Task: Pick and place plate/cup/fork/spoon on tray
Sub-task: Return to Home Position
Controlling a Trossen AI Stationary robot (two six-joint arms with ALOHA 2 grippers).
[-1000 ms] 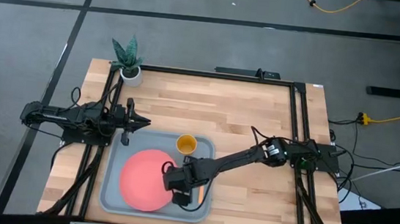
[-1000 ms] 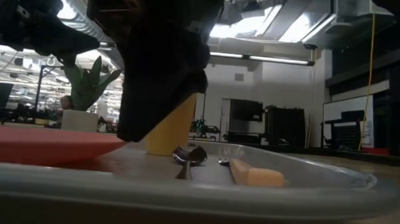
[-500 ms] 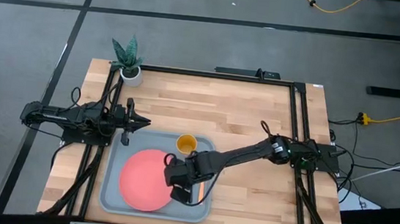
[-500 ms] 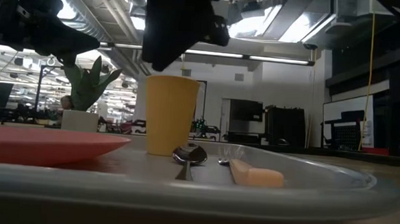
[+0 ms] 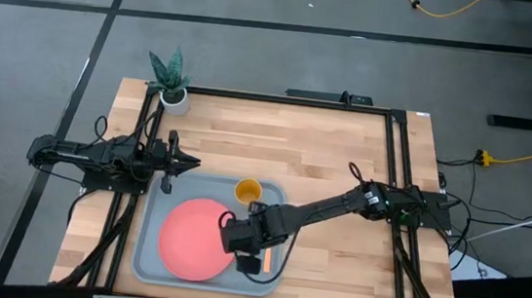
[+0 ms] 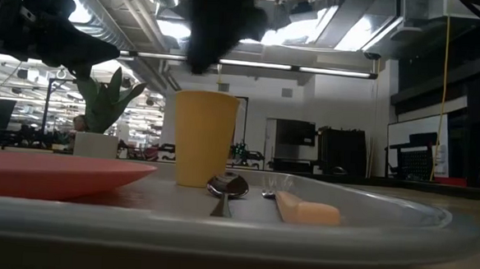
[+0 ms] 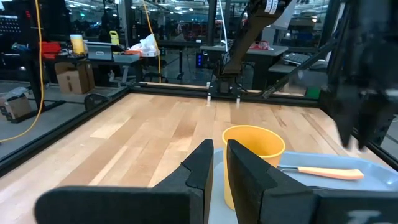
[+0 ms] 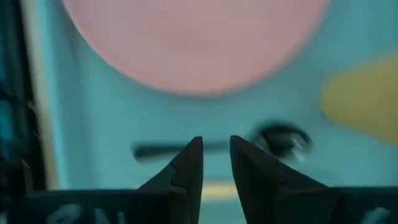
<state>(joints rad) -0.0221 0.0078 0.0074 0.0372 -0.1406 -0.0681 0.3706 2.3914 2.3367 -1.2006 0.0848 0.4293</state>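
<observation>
The grey-blue tray [image 5: 147, 255] lies at the table's near left. On it rest the coral plate [image 5: 194, 238], the yellow cup [image 5: 248, 190] standing upright, the dark spoon [image 6: 225, 187] and the orange-handled fork [image 6: 306, 210], both lying flat. My right gripper [image 8: 216, 149] hangs above the tray, pointing down over the spoon [image 8: 283, 138], beside the plate [image 8: 193, 37]. Its fingers stand a little apart with nothing between them. My left gripper [image 7: 219, 149] waits level at the table's left edge, shut, facing the cup [image 7: 252, 155].
A white pot with a green plant [image 5: 170, 81] stands at the far left corner. Bare wood spans the table's far half and its right side [image 5: 344, 156]. My right arm [image 5: 329, 206] reaches across from the right edge.
My right gripper has risen straight up from just above the tray, beside the cup, and now hangs well clear of it. The cup, spoon, fork and plate have stayed where they were.
</observation>
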